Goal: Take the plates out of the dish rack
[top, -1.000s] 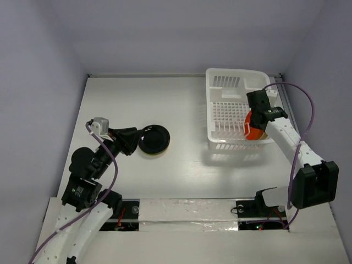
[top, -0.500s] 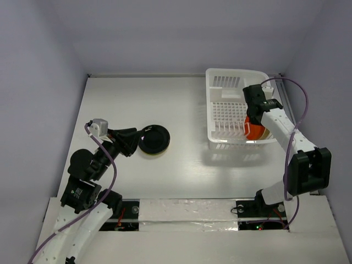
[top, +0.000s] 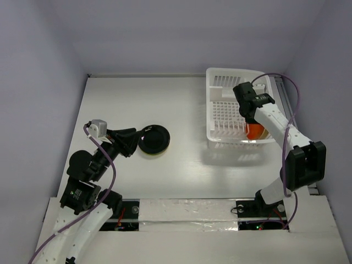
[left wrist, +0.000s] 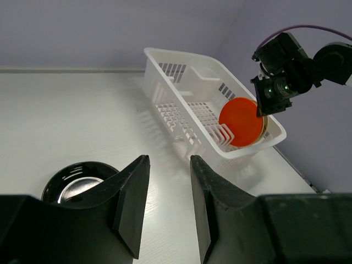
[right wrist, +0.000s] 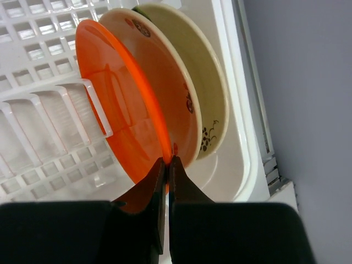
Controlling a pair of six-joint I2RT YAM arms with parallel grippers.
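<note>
The white dish rack point(top: 211, 104) stands at the back right of the table. An orange-red plate point(right wrist: 121, 110) stands on edge in its near right end, with two cream plates point(right wrist: 184, 93) upright behind it. My right gripper point(right wrist: 167, 160) reaches down into the rack and is shut on the orange plate's rim. The top view shows the same grip, with the gripper point(top: 250, 120) over the plate point(top: 254, 131). A dark plate point(top: 155, 139) lies flat on the table at the left. My left gripper point(left wrist: 168, 159) hovers just beside it, open and holding nothing.
The rack's upright pegs point(right wrist: 66, 110) stand close to the left of the orange plate. The rack's right wall point(right wrist: 236, 110) is near the cream plates, with the table's right edge and side wall just beyond. Bare tabletop point(top: 187, 165) lies between dark plate and rack.
My right gripper has moved left and deeper over the rack and has closed on the orange plate's rim. The left arm and the dark plate have not moved.
</note>
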